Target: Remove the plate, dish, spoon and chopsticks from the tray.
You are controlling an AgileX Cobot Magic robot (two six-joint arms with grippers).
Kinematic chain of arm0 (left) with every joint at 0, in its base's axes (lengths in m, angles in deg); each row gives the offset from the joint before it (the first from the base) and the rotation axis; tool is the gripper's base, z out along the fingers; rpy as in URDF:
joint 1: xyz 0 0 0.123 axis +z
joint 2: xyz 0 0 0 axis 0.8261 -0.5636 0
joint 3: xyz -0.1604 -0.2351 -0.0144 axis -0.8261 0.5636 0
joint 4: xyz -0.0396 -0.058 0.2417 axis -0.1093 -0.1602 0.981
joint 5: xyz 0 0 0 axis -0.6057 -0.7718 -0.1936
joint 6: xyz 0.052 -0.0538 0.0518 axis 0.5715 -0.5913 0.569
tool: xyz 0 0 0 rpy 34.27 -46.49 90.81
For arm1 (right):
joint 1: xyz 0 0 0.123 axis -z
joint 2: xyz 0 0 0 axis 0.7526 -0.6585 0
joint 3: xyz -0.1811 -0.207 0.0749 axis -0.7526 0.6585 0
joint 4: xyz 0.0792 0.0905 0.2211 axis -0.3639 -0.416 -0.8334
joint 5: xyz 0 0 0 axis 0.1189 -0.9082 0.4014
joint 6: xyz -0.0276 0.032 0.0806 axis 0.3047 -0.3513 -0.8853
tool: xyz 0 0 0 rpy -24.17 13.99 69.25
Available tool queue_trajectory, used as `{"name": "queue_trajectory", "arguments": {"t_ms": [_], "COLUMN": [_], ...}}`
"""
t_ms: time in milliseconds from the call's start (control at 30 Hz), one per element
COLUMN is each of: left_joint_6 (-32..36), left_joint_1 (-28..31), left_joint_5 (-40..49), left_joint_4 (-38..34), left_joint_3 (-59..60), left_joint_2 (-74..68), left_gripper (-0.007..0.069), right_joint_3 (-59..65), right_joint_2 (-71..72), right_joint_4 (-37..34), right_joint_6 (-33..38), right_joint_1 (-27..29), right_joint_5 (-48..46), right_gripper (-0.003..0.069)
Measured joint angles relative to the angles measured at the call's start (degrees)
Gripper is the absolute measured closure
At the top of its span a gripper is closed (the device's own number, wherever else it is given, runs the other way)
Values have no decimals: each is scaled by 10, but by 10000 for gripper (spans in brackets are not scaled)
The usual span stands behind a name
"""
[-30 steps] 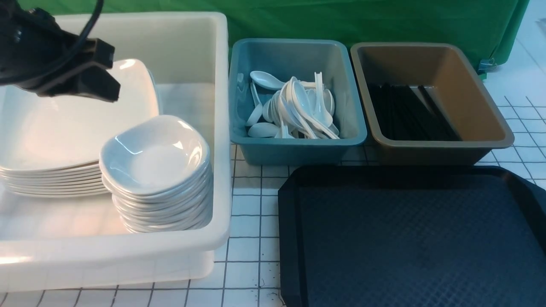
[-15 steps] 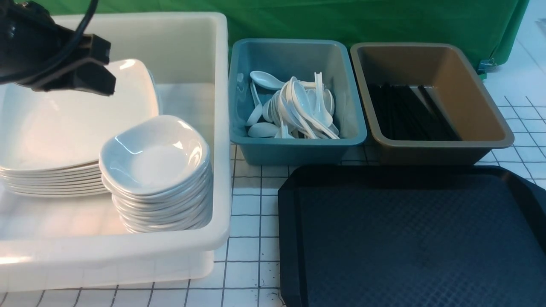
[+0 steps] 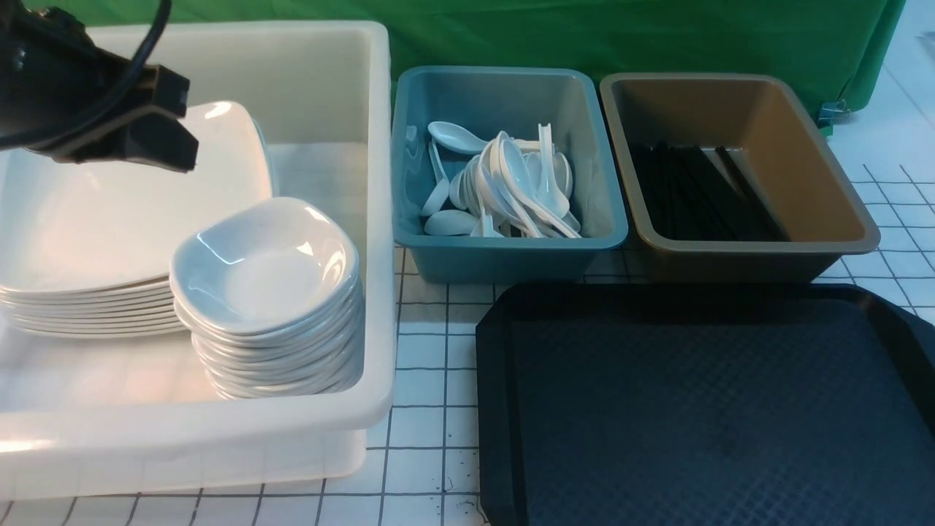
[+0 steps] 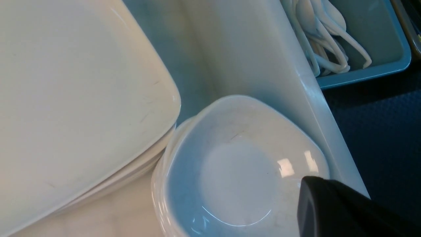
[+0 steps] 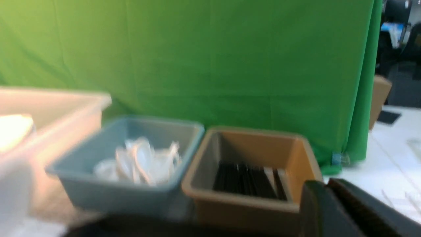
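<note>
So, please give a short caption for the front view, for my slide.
Black tray stands bare; left gripper hovers above stacked plates in the white tub.

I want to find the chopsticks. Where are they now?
In the front view, the chopsticks lie in the brown bin at the far right, beside the teal bin, behind the tray.
</note>
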Motion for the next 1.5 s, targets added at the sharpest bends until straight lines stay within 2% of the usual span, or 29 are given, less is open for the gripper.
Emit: {"name": "queue_trajectory", "arguments": {"t_ms": [267,433,767,933,1233,1400,1500], "left_joint_6": [-4,-29,-19,-9,-29,-43,-45], "left_joint_1": [0,0,0,0,0,0,0], "left_joint_5": [6,10,49,86,89,57,-13], "left_joint_4": [1,22,27,28,30,3,-17], "left_joint_3": [0,0,0,1,1,35,112], "left_joint_2": [1,3,57,129,292,394,493], "left_gripper": [627,627,627,627,627,627,627], "right_joint_3": [100,111,146,148,148,148,148], "right_joint_2": [20,20,20,20,20,20,20], "right_joint_4": [35,36,36,36,36,36,36], "right_joint_6": [0,0,0,0,0,0,0], "right_joint_1": [16,40,74,74,74,74,74], "right_joint_5": [-35,-46,-28,-3,-1,-1,-1], "right_gripper": [599,586,566,554,532,519,508]}}
